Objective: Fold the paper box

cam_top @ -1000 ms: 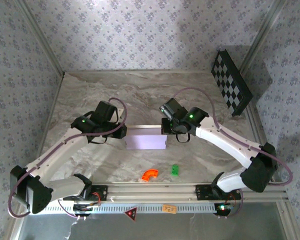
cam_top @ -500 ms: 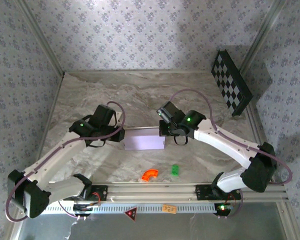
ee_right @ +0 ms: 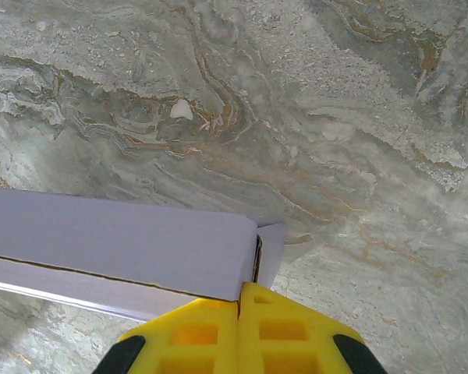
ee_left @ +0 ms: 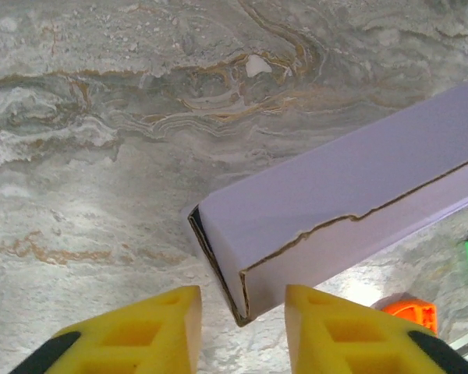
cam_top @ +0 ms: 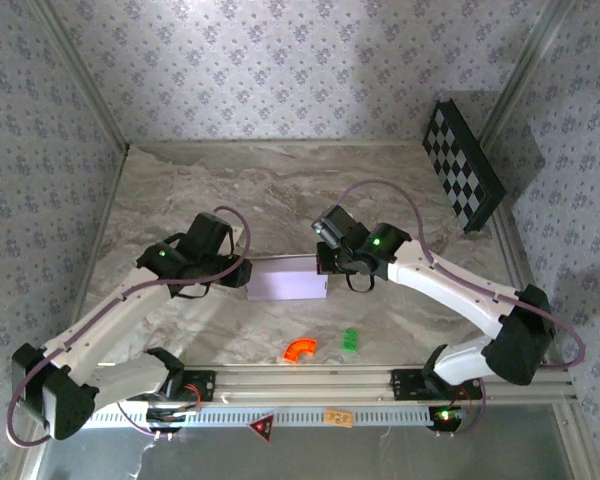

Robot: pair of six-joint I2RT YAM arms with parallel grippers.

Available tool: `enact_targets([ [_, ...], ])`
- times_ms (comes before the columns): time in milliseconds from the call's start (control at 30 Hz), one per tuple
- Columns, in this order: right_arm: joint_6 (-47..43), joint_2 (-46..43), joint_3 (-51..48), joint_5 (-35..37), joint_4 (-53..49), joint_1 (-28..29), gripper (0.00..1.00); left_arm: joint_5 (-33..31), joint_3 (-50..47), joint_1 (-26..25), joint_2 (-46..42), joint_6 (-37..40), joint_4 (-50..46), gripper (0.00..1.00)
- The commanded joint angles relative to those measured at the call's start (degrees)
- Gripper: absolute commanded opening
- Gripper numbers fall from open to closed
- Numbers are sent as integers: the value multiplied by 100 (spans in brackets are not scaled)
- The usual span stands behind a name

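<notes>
The paper box (cam_top: pixel 288 281) is held up over the middle of the marble table as a closed pale lilac rectangular box. At its left end my left gripper (cam_top: pixel 242 272) stands open. In the left wrist view the box's (ee_left: pixel 351 202) near corner pokes into the gap of the left gripper (ee_left: pixel 243 331), touching neither yellow finger. My right gripper (cam_top: pixel 327 262) is at the box's right end. In the right wrist view the right gripper (ee_right: pixel 240 294) is shut, fingertips together and holding the end of the box (ee_right: pixel 117 241) beside a small end flap (ee_right: pixel 271 251).
An orange curved piece (cam_top: pixel 300 349) and a green block (cam_top: pixel 350 340) lie in front of the box, near the metal rail (cam_top: pixel 310 380). A checkered board (cam_top: pixel 464 165) leans at the back right. Papered walls close in the table on three sides.
My left gripper's jaws have opened off the box's left end. Both arms and the box have shifted slightly to the left. The right gripper stays shut.
</notes>
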Motion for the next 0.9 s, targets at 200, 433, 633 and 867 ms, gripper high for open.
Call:
enact_targets([
  [200,111,49,-180,-177,-154,45,0,-84,319,-35,-333,-85,69,37],
  [433,101,60,-136,-213,-214,46,0,-201,331,-31,-204,11,41,24],
  [633,102,57,-199,-215,-189,45,0,-240,226,-60,-89,74,42,11],
  [867,94,48,-270,-193,-167,43,0,-270,5,-98,-122,83,37,4],
])
